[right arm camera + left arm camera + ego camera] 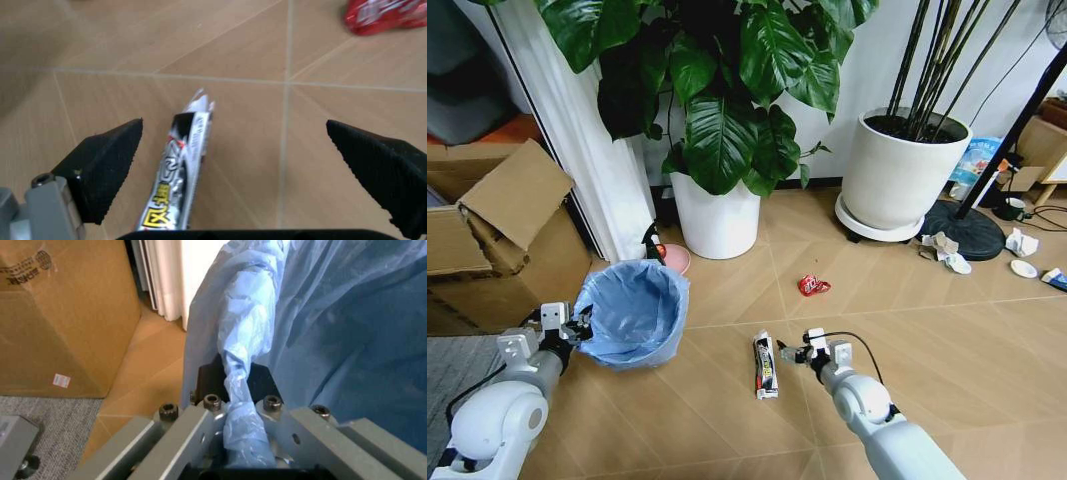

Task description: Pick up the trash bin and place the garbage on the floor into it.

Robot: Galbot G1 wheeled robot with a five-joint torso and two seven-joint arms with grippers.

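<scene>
The trash bin [632,312], lined with a crinkly light blue bag [320,315], is held up off the floor [727,420] at the left. My left gripper [577,328] is shut on the bin's left rim, with the bag's edge pinched between its fingers [243,405]. My right gripper [799,352] hangs open just above the floor. Its two black pads [107,170] stand wide apart beside a black-white tube [765,365] [177,185]. A red crushed wrapper [813,286] [387,15] lies farther out. Crumpled paper [942,245] and a small white cup [957,263] lie at the right.
Cardboard boxes [487,240] and a grey rug [452,370] are at the left. Two white plant pots [717,215] [902,180] stand ahead by a white curtain [592,160]. A black stand base [972,230] and more litter [1024,243] lie at the far right.
</scene>
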